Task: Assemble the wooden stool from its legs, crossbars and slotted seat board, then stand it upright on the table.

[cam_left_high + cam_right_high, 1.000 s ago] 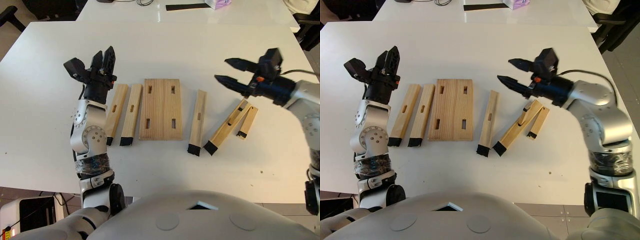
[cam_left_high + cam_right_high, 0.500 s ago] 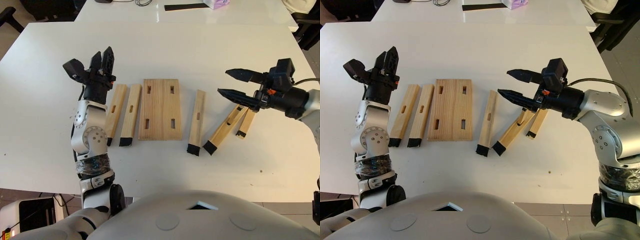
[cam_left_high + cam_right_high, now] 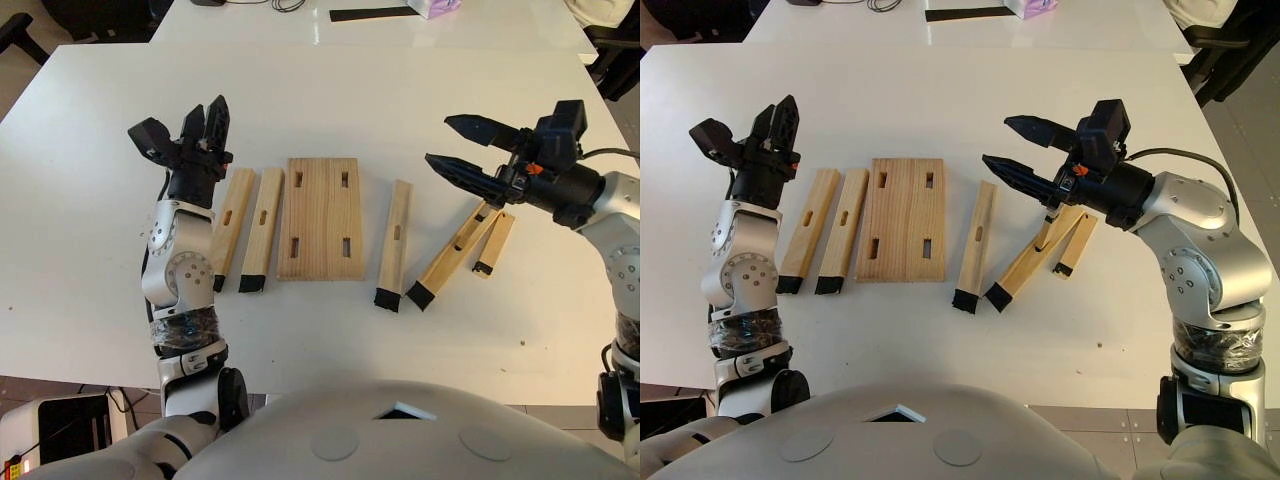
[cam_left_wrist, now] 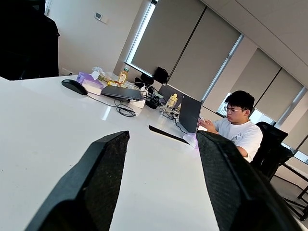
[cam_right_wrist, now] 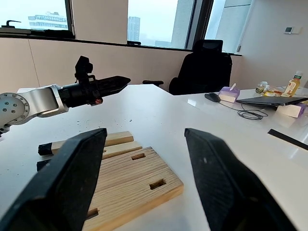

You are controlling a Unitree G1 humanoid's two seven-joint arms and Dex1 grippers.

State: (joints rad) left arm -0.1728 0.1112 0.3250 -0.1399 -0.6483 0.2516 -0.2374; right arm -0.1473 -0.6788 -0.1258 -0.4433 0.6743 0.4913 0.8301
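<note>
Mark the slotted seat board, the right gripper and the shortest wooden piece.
slotted seat board (image 3: 320, 215), left eye view, bare wood between its slots.
right gripper (image 3: 438, 140), left eye view, midway between its open fingertips.
shortest wooden piece (image 3: 497, 242), left eye view, middle of its top face.

board (image 3: 321, 217): one
slots (image 3: 300, 180) in the board: four
long bars (image 3: 263, 228): four; each slotted, each black at one end; two left of the board, two right of it
short bar (image 3: 495, 243): one; black at one end
table (image 3: 400, 90): one under the wood; second table (image 3: 300, 25) behind it
</note>
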